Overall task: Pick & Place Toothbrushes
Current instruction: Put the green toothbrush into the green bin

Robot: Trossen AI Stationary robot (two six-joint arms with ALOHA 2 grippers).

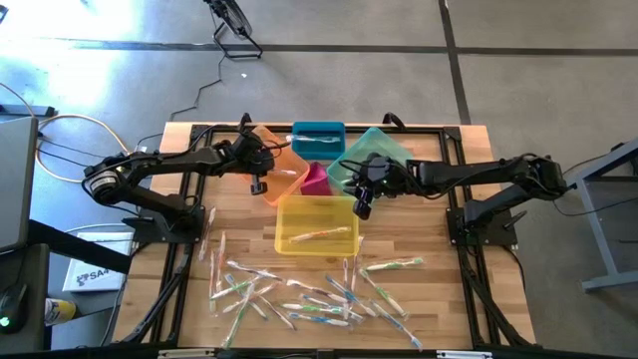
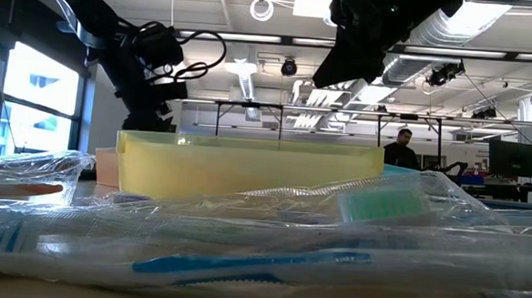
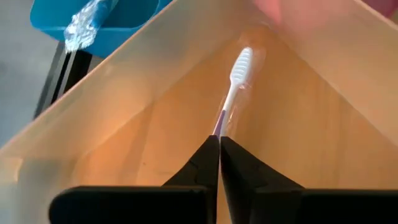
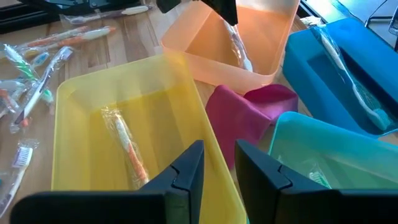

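Where the high view looks down, my left gripper (image 1: 261, 172) hangs over the translucent orange plastic bin (image 1: 282, 150), my right gripper (image 1: 365, 194) beside the translucent yellow plastic bin (image 1: 316, 223), and thin wrapped toothbrushes (image 1: 299, 294) lie scattered on the wooden table (image 1: 439, 289). Low view: clear crinkled wrappers fill the foreground, showing blue and green bristles. Left wrist: my fingers are pinched together on a white-headed, purple-necked toothbrush (image 3: 236, 78) inside the orange bin. Right wrist: my fingers stand apart, empty, above the yellow bin holding an orange-handled toothbrush (image 4: 127, 149).
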